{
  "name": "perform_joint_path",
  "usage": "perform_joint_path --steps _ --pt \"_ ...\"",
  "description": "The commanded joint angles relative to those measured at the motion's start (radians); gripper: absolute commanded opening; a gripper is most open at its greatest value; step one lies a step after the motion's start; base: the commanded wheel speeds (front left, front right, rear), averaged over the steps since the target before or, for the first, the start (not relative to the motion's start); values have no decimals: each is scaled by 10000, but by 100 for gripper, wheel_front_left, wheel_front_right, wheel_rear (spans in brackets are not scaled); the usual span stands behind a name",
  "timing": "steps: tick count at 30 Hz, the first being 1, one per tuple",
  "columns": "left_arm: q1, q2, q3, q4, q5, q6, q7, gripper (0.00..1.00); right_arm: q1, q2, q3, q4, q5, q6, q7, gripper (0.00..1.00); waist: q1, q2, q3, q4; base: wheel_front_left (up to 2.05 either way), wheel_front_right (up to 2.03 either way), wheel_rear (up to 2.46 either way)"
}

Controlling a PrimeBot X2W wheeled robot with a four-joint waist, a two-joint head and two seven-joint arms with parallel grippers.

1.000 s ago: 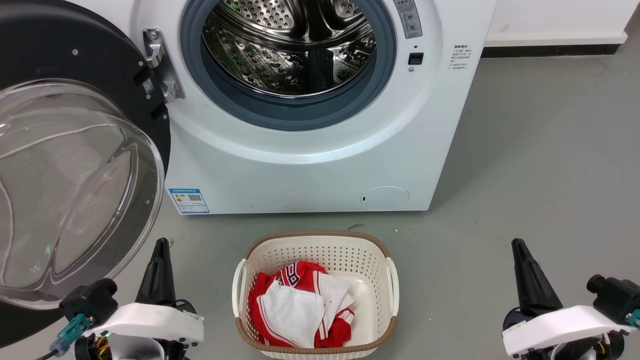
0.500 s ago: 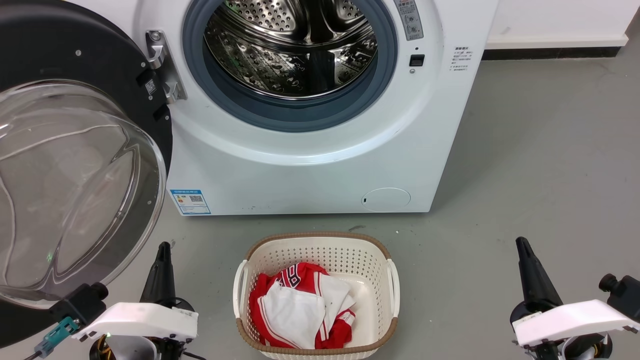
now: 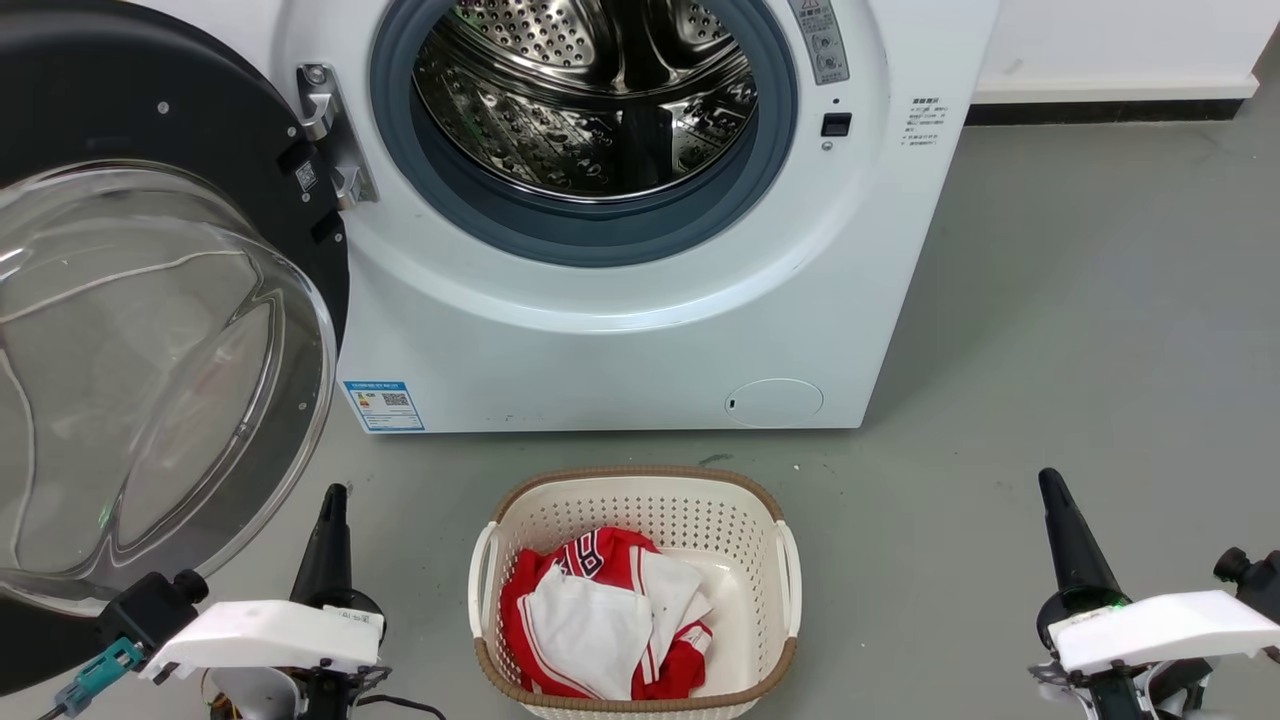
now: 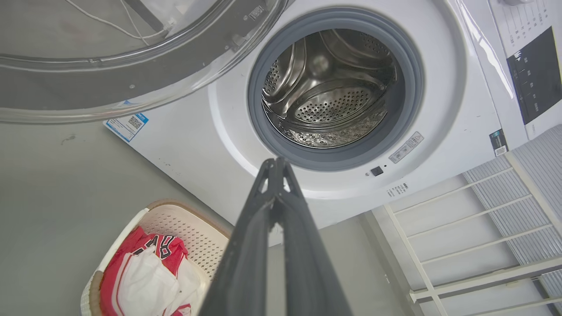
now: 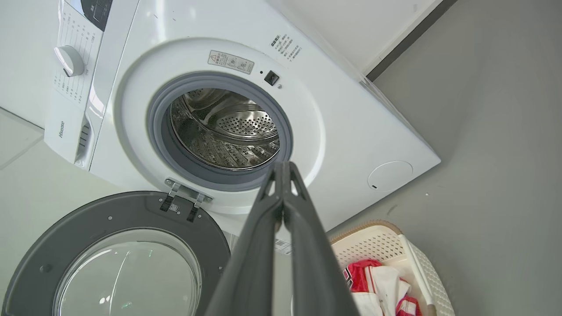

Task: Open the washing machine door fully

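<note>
Since washing machine door (image 3: pixel 120 90) hangs swung wide at 9 o'clock of washing machine (image 3: pixel 620 340), drum (image 3: pixel 585 90) exposed, task judged done or nearly. Left pincer (image 3: pixel 334 495) at 7 o'clock, right pincer (image 3: pixel 1048 480) at 5 o'clock: both pressed closed, empty.

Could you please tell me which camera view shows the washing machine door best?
The right wrist view: the washing machine door appears, though cut off at the bottom, dark ring and glass bowl, standing open. The head view crops its left side; the left wrist view catches an arc of its rim.
</note>
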Motion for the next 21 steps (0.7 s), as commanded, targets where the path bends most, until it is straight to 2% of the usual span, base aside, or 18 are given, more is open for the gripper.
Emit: perform_joint_path --steps 1,21 --pt "-251 29 68 -54 -404 -99 103 0 -275 -76 -44 -20 429 0 78 0 0 0 -8 5 0 0 0" --pt "-326 -23 176 164 -2732 -254 678 0 -484 -78 -235 332 2759 -1 496 0 0 0 -80 51 0 0 0"
